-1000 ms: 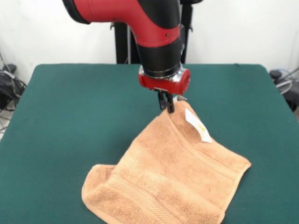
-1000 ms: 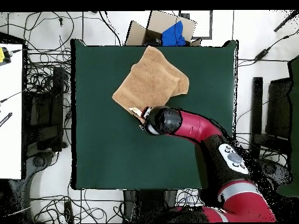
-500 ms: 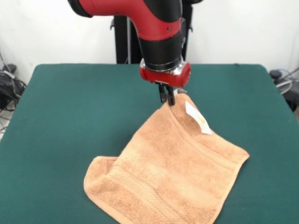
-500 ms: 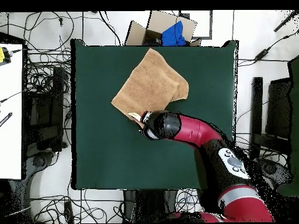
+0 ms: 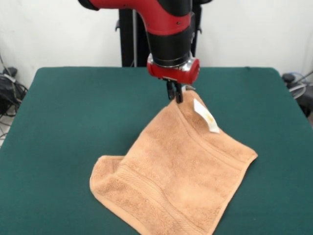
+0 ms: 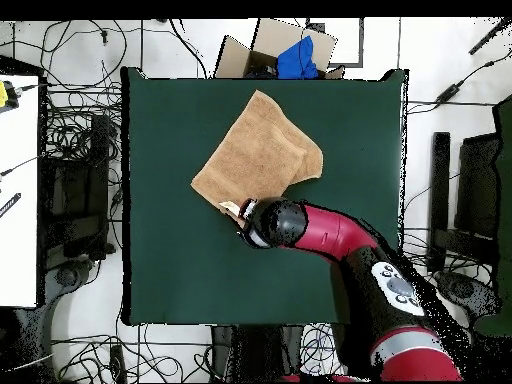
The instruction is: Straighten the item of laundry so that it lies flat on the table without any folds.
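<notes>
The item of laundry (image 5: 181, 171) is a peach-orange towel spread over the near middle of the green table (image 5: 73, 117). One corner is lifted off the cloth, pinched by my gripper (image 5: 174, 94), which is shut on it. A white tag (image 5: 205, 116) hangs just right of the held corner. The near-left corner (image 5: 105, 169) is folded under itself. From above, the towel (image 6: 258, 150) lies toward the far side of the table (image 6: 180, 260), with my gripper (image 6: 245, 213) at its nearest corner.
Cables and dark equipment (image 5: 10, 93) sit off the table's left edge. In the overhead view an open cardboard box with blue cloth (image 6: 290, 55) stands beyond the table's far edge, and a white bench (image 6: 18, 190) runs along the left.
My gripper has pulled the held corner farther from the front camera and a little higher. The towel has slid along with it and stretched out somewhat.
</notes>
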